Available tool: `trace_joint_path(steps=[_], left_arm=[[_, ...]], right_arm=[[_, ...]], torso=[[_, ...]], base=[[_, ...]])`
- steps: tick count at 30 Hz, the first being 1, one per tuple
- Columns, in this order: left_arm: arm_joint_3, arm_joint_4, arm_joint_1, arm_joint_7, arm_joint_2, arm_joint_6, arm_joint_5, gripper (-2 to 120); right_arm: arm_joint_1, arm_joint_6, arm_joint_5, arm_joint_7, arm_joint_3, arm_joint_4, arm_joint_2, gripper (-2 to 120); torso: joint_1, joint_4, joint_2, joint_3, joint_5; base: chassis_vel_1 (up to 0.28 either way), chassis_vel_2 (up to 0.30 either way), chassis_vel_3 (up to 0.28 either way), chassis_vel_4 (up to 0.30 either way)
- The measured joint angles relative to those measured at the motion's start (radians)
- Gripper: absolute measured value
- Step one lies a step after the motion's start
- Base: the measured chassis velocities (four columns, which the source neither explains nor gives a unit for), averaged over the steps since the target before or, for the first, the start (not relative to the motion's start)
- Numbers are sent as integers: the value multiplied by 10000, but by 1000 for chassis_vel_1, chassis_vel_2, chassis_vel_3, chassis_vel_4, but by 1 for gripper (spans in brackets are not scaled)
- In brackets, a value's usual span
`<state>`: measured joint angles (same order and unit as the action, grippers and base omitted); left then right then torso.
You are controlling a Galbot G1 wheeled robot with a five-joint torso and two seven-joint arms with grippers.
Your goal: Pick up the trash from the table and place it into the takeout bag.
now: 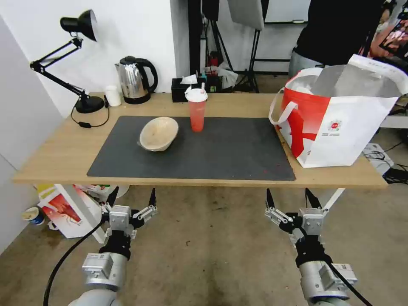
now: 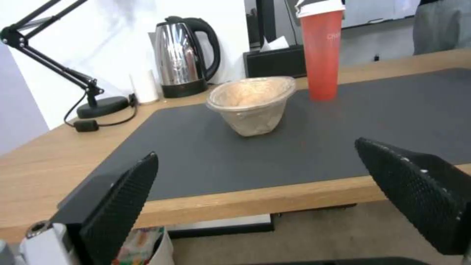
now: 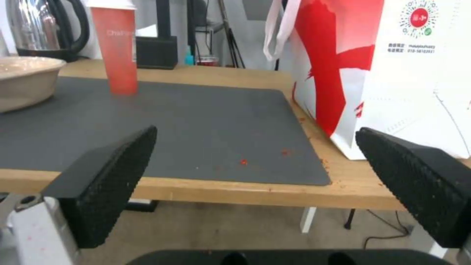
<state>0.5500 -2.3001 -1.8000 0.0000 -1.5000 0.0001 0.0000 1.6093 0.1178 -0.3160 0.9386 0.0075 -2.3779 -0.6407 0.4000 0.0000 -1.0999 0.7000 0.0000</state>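
A shallow beige bowl (image 1: 158, 133) (image 2: 252, 103) (image 3: 24, 86) lies tilted on the dark grey mat (image 1: 212, 157) of the light-wood table (image 1: 55, 157). Just behind it to the right stands the tall red drink cup (image 1: 197, 109) (image 2: 321, 51) (image 3: 117, 51) with a white lid. The red-and-white takeout bag (image 1: 340, 114) (image 3: 392, 73) stands open at the table's right end. My left gripper (image 1: 132, 198) and right gripper (image 1: 289, 199) both hang open below the table's front edge, holding nothing.
At the back of the table stand a black desk lamp (image 1: 80, 63), a small white cup (image 1: 112, 95), a steel kettle (image 1: 134, 80) and a black tissue box (image 1: 182, 89). A red-and-white box (image 1: 68, 210) sits on the floor under the left end.
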Motion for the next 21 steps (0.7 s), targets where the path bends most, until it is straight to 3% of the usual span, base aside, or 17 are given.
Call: trace_joint_path(steps=[14, 18, 19, 20, 21], left_arm=[[0, 0, 0, 0, 0, 0, 0, 100], [0, 0, 0, 0, 0, 0, 0, 100], [0, 0, 0, 0, 0, 0, 0, 100], [0, 0, 0, 0, 0, 0, 0, 100], [0, 0, 0, 0, 0, 0, 0, 100]], right_arm=[[11, 35, 81, -117, 57, 3, 0, 100], [-391, 568, -165, -1189, 260, -373, 84, 100], [-798, 818, -564, -2068, 392, -519, 189, 100], [-798, 818, -564, -2068, 392, -519, 189, 100], [-1218, 974, -1033, -2842, 509, -632, 323, 100]], torso=[[0, 0, 0, 0, 0], [0, -3, 0, 0, 0], [-1, -1, -1, 0, 0], [-1, -1, -1, 0, 0], [0, 1, 0, 0, 0]], base=[[0, 0, 0, 0], [0, 0, 0, 0], [0, 0, 0, 0], [0, 0, 0, 0], [0, 0, 0, 0]])
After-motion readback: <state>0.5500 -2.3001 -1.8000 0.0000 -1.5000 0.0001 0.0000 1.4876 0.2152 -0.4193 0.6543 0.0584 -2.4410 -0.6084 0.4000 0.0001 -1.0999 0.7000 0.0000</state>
